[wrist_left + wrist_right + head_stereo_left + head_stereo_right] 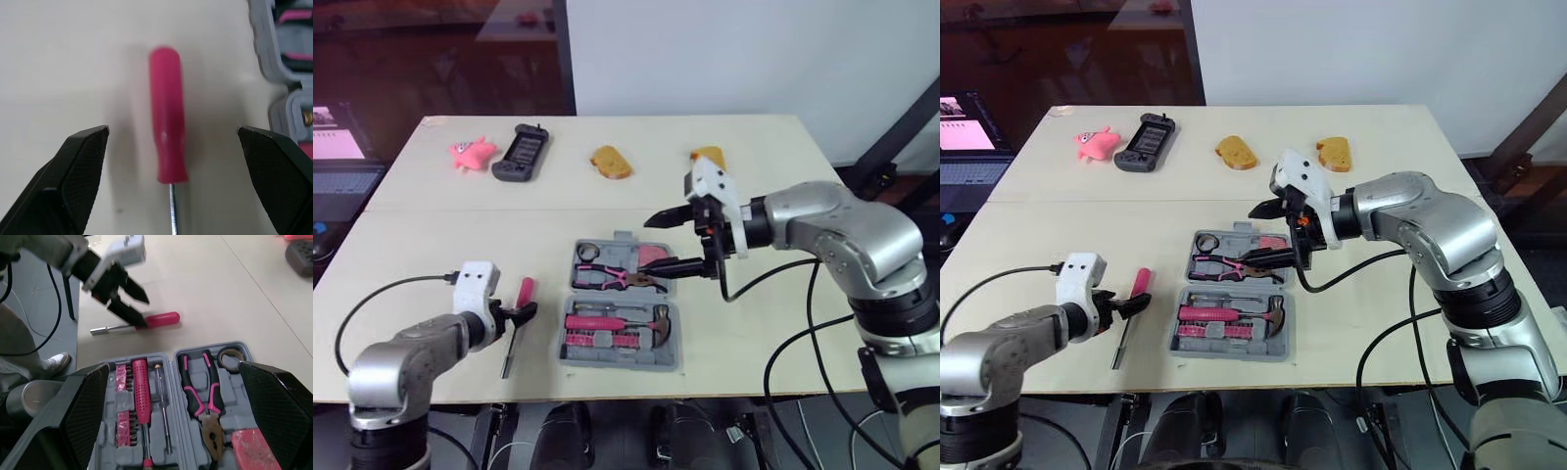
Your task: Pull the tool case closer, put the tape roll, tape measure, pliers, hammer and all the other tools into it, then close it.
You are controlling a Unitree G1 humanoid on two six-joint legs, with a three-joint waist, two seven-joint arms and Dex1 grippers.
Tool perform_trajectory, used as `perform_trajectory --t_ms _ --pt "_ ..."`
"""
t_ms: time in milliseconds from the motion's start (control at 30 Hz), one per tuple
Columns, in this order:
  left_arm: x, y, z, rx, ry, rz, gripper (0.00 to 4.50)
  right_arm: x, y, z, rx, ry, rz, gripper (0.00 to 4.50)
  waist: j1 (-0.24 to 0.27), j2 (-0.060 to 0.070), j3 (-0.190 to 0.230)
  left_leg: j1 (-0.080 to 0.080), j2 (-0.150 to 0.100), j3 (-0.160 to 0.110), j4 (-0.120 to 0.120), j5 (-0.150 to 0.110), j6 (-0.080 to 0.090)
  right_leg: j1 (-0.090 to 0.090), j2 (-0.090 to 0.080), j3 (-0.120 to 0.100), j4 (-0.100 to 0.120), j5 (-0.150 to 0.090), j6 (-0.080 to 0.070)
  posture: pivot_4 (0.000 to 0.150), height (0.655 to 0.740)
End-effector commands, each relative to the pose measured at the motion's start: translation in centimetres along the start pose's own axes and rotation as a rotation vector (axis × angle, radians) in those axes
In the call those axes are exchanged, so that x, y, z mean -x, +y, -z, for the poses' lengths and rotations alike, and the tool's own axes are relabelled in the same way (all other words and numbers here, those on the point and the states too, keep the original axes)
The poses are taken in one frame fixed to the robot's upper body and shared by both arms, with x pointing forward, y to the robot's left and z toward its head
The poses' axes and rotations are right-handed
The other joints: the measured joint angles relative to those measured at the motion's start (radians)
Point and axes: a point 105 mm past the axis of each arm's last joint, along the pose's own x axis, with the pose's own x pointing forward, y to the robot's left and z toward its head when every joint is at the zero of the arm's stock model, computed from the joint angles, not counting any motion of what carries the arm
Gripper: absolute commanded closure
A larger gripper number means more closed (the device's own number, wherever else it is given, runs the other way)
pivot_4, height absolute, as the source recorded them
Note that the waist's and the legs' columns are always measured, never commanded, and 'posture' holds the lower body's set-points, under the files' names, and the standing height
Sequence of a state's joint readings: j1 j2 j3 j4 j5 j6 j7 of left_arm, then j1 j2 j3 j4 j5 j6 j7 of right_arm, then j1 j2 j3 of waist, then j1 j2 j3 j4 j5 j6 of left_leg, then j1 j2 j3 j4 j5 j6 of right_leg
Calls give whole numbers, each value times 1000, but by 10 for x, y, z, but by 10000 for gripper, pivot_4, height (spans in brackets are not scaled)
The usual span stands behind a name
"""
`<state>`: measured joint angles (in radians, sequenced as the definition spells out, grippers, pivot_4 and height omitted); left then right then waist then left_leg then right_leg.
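Left end effector [172, 130] spread over pink screwdriver [523, 292], right end effector [652, 243] apart above open tool case [617, 360]

Pale table [754, 166]; white wall [754, 49] behind; dark glossy expanse [431, 59] and laptop [337, 147] at left

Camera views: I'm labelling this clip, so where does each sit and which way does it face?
Left eye view: on the head, looking forward and down at the table; both arms, left gripper and right gripper show.
Right eye view: its stereo twin, same scene.
Left wrist view: on the left wrist, looking along its open fingers at the screwdriver.
Right wrist view: on the right wrist, looking down into the tool case past its open fingers.
Shared: both wrist views show the screwdriver and the tool case.
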<state>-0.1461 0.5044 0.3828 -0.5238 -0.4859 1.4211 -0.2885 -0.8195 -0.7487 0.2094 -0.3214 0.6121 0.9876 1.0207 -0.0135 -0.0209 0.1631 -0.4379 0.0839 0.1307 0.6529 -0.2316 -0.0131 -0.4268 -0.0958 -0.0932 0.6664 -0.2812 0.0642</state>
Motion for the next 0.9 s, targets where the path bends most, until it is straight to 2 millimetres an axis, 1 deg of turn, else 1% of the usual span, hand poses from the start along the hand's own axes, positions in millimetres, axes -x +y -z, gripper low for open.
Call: perform_trajectory --t_ms 33,67,133,167,200,267,300,333,367,400,467,533,567,600,667,733,767,800,900 --pt "19 9 -33 -27 -100 -16 498 8 0 -13 47 -39 11 0 1 0 0 0 0 0 0 0 0 0 0 0 0 0 0 1500 7188" --pt "23 9 -46 -37 -139 4 498 8 -1 -13 49 -40 10 0 2 0 0 0 0 0 0 0 0 0 0 0 0 0 0 1500 7188" --pt "30 0 -70 -93 -221 122 498 8 0 -14 68 -44 6 0 5 0 0 0 0 0 0 0 0 0 0 0 0 0 0 1500 7188" --pt "37 -7 -77 -204 -239 189 498 7 1 -14 89 -44 -1 0 4 0 0 -1 -1 1 1 0 0 0 0 -2 0 0 0 1500 7188" --pt "44 -14 -79 -376 -245 244 498 7 3 -13 114 -40 -18 0 2 -1 0 -2 0 1 1 0 0 0 0 -2 0 0 0 1500 7188" --pt "51 -22 -71 -618 -209 324 498 8 7 -10 138 -30 -43 0 -5 1 0 -3 0 2 0 0 -1 -2 0 -1 -1 0 0 1500 7188" --pt "55 -16 -68 -763 -227 327 498 11 10 -8 140 -23 -58 0 -6 2 0 -2 -1 2 -1 0 -1 -2 -1 -1 -2 0 0 1500 7188" --pt "59 -9 -61 -883 -204 351 498 13 10 -7 153 -15 -60 0 -6 2 0 -2 -1 3 -2 0 -1 -3 -1 0 -2 0 0 1500 7188" --pt "62 -2 -51 -978 -143 396 498 15 11 -5 162 -9 -62 0 -4 2 1 -2 -1 3 -3 0 -1 -4 -1 0 -2 0 0 1500 7188" --pt "65 3 -44 -1033 -100 431 498 17 12 -4 169 -5 -63 0 -4 2 1 -3 -1 4 -4 0 -1 -5 -1 -1 -2 0 -1 1500 7188" --pt "69 9 -30 -1135 35 595 498 17 15 1 177 7 -66 0 3 2 1 -4 0 4 -4 1 -3 -6 0 -2 -1 0 -2 1500 7188" --pt "68 16 -26 -1317 100 692 498 16 16 4 182 11 -60 0 9 5 2 -4 1 3 -3 2 -5 -10 0 -3 -2 0 -5 1500 7188" --pt "68 16 -23 -1386 133 764 498 15 17 5 184 10 -55 0 15 6 3 -4 0 3 -3 2 -5 -10 -1 -3 -2 -1 -7 1500 7188" --pt "67 15 -22 -1436 149 822 498 14 17 5 184 8 -52 0 16 6 3 -5 1 4 -3 1 -7 -11 -2 -3 -3 -1 -7 1500 7188" --pt "63 15 -20 -1522 164 887 498 14 19 6 180 3 -52 0 19 6 3 -6 1 4 -2 1 -2 -9 -2 -2 -3 -1 -7 1500 7188" --pt "43 18 -18 -1833 152 901 498 13 27 6 169 -2 -69 0 22 7 3 -7 0 6 -1 1 0 -8 -2 -2 -3 1 -4 1500 7188" --pt "33 21 -18 -1946 175 901 498 13 30 5 166 -3 -73 0 30 6 3 -7 0 7 -1 1 0 -8 -1 -2 -2 1 -3 1500 7188" --pt "25 23 -19 -2037 177 903 498 12 31 5 164 -4 -73 0 28 6 3 -7 1 7 0 1 0 -7 0 -4 -1 2 -3 1500 7188" --pt "7 22 -25 -2212 140 905 498 11 31 2 154 -15 -55 0 22 6 3 -8 1 7 1 1 0 -7 1 -4 0 2 -2 1500 7188"
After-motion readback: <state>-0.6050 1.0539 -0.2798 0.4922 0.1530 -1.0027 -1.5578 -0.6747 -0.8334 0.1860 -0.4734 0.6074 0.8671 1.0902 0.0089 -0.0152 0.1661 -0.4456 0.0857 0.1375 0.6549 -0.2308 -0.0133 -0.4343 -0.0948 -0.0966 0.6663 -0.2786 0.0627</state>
